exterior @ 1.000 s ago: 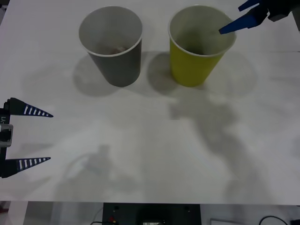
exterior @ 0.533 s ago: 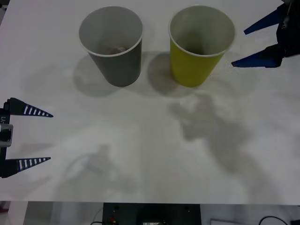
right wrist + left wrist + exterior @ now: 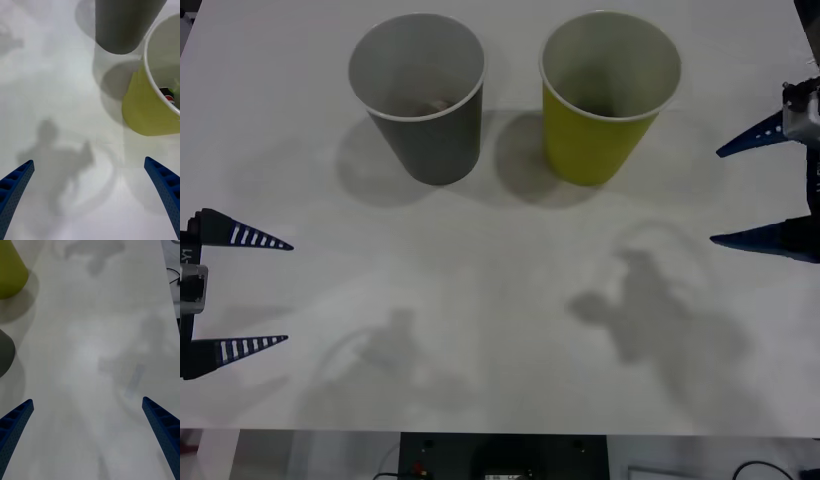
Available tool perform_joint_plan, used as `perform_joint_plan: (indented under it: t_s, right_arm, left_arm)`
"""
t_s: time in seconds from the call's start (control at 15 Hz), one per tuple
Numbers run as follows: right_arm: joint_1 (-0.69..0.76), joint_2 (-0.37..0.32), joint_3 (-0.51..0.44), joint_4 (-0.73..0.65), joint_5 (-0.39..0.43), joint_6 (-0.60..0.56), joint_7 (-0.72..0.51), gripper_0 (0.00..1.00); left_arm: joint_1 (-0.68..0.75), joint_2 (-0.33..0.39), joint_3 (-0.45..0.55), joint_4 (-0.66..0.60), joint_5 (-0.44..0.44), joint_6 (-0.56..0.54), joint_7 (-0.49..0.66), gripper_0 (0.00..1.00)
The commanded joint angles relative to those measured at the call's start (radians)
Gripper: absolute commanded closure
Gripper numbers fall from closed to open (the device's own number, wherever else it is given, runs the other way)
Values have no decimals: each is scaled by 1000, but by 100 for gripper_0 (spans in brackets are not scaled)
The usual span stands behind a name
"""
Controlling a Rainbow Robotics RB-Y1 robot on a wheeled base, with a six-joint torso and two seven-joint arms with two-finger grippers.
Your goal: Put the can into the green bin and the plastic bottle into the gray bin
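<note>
Both hands w/ blue tapered, ribbed fingers. Left hand [image 3: 240, 292]: white stripe marks on finger tops, grey/black block at base. Right hand [image 3: 765, 190]: grey metal body, plain blue fingers.

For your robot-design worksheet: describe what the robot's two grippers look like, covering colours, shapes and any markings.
Each gripper has two blue fingers that taper to a point, like long wedges. The left gripper has white stripes along its fingers and a grey block at their base. The right gripper has a grey and dark body. In the wrist views the fingers show a ribbed, dotted texture.
</note>
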Motion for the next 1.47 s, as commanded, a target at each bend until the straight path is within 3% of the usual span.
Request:
perform_joint_plan:
  t_s: [0.07,0.4,0.53,0.73,0.93,1.47]
  right_arm:
    - [98,1,-24,-26,-28,0,106,0]
    - [259,4,-70,-31,-51,0,287,0]
    - [324,4,-76,-49,-47,49,331,0]
    - [406,4,-94,-118,15,81,334,0]
    - [466,4,-101,-137,25,134,342,0]
    - [469,7,-99,-137,67,146,353,0]
  left_arm:
    - [0,0,0,0,0,0,0,0]
    - [0,0,0,0,0,0,0,0]
    - [0,0,0,0,0,0,0,0]
    - [0,0,0,0,0,0,0,0]
    - [0,0,0,0,0,0,0,0]
    - [0,0,0,0,0,0,0,0]
